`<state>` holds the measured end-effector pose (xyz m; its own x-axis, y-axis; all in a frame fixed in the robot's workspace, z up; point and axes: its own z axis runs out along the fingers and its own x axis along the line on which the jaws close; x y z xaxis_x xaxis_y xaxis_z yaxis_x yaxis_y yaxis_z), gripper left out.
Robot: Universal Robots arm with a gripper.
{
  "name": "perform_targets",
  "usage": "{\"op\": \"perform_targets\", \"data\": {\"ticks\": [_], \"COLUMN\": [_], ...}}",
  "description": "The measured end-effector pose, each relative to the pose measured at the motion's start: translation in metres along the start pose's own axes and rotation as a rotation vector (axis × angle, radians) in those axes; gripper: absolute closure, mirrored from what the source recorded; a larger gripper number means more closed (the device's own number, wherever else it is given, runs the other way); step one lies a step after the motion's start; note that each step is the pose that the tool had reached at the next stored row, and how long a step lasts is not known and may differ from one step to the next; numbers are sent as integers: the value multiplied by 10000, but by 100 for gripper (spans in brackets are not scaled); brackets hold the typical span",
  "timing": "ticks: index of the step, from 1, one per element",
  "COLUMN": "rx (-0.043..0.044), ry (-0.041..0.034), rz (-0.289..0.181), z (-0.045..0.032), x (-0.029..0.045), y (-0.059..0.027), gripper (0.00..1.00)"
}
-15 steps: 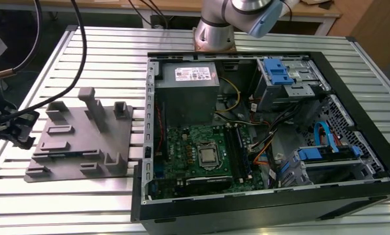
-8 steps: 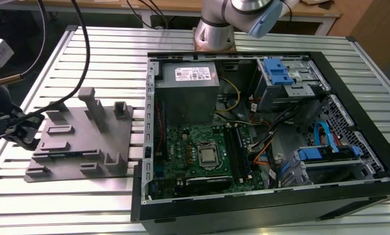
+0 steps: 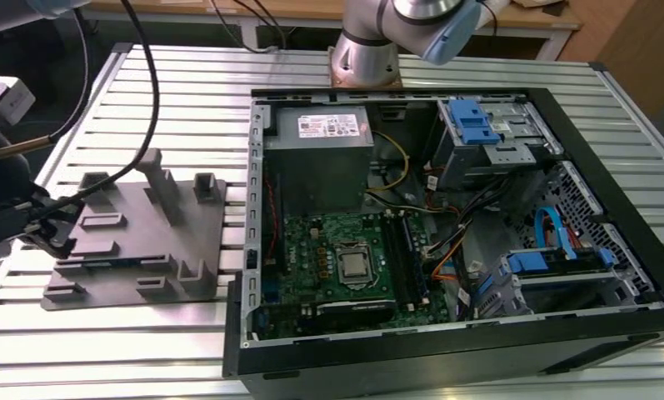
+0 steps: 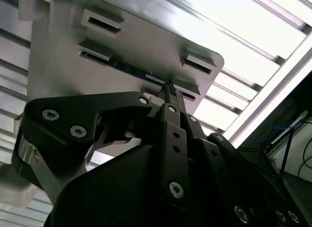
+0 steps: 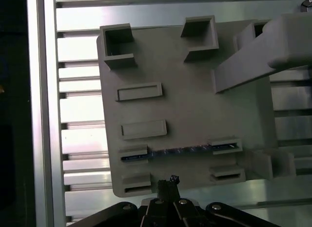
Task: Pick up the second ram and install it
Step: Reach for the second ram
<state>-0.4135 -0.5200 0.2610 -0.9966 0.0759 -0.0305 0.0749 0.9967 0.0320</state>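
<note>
On the surface (image 3: 176, 75), the fixture plate (image 3: 142, 242) is set at the computer case's (image 3: 421, 354) nine o'clock in the exterior view. The second ram (image 5: 180, 150) is seated in the plate's slots.

We've got the counter (image 3: 176, 83) in silver, striped with dark grooves between its slats. The holder plate (image 3: 142, 242) on it is plain matt grey. In the first wrist view, the second ram (image 5: 180, 151) shows as a dark greenish-blue strip against that grey. The gripper (image 5: 168, 182) is black with silvery screw heads. Inside the black computer case (image 3: 443, 358) we see a green motherboard (image 3: 343, 250) and bright blue drive brackets (image 3: 473, 122).
</note>
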Motion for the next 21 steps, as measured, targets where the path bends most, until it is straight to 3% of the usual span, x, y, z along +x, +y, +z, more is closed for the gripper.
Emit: {"op": "perform_targets", "data": {"ticks": [14,16,21], "rx": [1,2,7], "ry": [11,21,84], "rz": [0,1,2], "z": [258,297,395], "x": [3,-46,-247], "y": [114,122,151], "gripper": [89,89,89]}}
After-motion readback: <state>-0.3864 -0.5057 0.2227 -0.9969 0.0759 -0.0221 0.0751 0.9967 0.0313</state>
